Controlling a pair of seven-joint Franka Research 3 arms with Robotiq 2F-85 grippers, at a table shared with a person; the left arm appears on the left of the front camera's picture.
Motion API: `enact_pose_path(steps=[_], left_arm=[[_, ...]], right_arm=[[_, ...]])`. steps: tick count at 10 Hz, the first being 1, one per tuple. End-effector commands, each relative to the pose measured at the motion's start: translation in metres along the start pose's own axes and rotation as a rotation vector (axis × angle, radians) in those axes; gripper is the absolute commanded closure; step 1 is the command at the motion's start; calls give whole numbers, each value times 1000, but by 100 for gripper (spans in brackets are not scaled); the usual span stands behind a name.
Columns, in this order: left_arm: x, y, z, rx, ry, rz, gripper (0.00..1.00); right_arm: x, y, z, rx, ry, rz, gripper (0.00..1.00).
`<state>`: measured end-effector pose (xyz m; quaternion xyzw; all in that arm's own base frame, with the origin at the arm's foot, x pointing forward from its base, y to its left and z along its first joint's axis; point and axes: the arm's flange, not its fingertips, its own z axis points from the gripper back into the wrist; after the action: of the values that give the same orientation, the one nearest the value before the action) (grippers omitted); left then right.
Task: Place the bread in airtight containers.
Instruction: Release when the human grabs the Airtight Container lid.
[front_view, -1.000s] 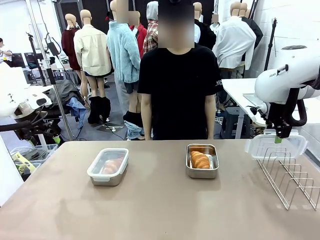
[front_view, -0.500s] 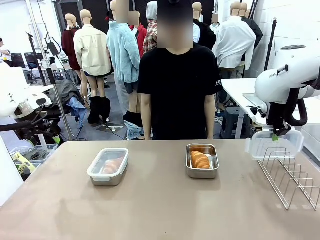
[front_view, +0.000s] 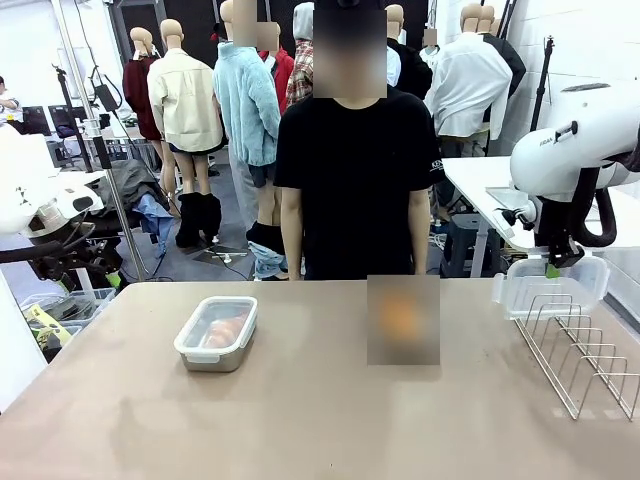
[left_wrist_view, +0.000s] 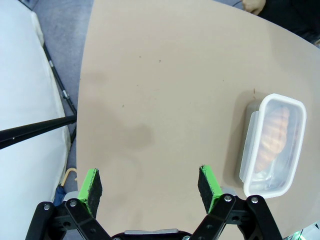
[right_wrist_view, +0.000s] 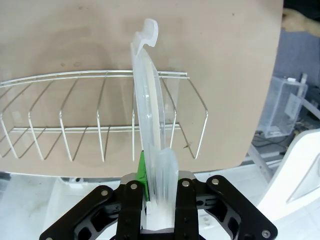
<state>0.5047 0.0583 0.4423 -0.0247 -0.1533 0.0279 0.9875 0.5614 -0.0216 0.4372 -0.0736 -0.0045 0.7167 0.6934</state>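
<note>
Croissant (front_view: 224, 329) sits sealed in the lidded tin (front_view: 216, 334), well left of the wire rack (front_view: 580, 350) on the tabletop (front_view: 300, 420). Right hand (right_wrist_view: 159, 172) pinches a clear lid (right_wrist_view: 150, 100) upright above the rack (probably for a second tin). Left hand (left_wrist_view: 150, 182) hangs wide, holding nothing.

We see a blurred patch (front_view: 403, 320) on desk (front_view: 300, 400) centre; contents unclear. Wire rack (front_view: 585, 350) cut off at right edge.
</note>
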Motion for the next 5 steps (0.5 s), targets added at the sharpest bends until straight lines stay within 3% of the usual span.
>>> enact_pose_path(steps=[1,3,5], left_arm=[[0,0,1,23,10,13,0],[0,0,1,23,10,13,0],[0,0,1,23,10,13,0]], right_arm=[[1,1,-4,-16,1,11,100],[0,-1,2,-1,0,-1,100],[10,9,72,79,-44,-149,100]])
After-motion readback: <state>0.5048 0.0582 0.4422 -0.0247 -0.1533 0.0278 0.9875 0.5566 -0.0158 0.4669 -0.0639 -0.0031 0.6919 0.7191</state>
